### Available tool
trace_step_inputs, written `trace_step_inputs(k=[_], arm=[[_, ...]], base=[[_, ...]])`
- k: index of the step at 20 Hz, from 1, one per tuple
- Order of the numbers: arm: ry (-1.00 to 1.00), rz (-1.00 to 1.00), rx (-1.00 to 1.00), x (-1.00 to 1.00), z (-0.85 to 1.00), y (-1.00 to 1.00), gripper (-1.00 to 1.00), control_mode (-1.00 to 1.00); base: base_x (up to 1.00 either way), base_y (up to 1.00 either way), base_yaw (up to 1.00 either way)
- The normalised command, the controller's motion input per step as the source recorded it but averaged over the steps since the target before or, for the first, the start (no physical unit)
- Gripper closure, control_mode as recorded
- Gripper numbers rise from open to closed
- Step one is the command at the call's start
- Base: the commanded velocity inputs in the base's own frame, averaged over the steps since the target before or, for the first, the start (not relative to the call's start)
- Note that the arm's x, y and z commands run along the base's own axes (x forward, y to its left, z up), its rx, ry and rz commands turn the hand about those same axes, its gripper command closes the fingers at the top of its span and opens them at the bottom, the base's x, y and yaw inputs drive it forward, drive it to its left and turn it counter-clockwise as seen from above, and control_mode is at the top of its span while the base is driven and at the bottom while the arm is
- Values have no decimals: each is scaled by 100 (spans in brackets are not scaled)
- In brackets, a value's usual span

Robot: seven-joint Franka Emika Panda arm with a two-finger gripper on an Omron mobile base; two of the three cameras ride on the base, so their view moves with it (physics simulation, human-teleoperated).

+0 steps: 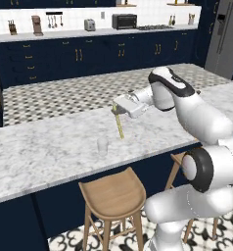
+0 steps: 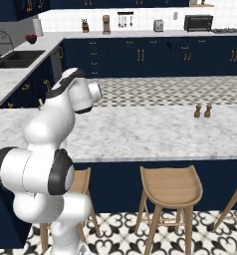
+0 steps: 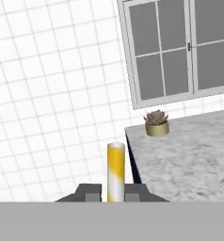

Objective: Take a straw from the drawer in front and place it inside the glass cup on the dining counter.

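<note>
Pinching straw (image 1: 119, 125), not yet above glass cup (image 1: 103, 145)

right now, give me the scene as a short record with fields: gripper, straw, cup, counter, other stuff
gripper: gripper shut on the straw, above the dining counter
straw: straw hangs down from the jaws, slightly tilted, its lower end up and to the right of the cup
cup: glass cup upright on the counter, nothing in it
counter: dining counter, marble
other: two shakers on the counter; stool below
</note>
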Motion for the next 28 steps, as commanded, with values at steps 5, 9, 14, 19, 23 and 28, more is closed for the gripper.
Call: trace_step_inputs(k=[5,9,14,19,23,28], arm=[[12,8,11,63,-3,46,100,-100],[14,7,9,67,-32,6,100,-100],[7,8,0,49,-39,0,100,-100],[0,13,0,22,-23,0,100,-100],[0,14,0,20,-34,0,100,-100],[0,15,0,5,-28,0,100,-100]], base=[[0,0,0],[0,0,0],[0,0,0],[0,0,0],[0,0,0],[0,0,0]])
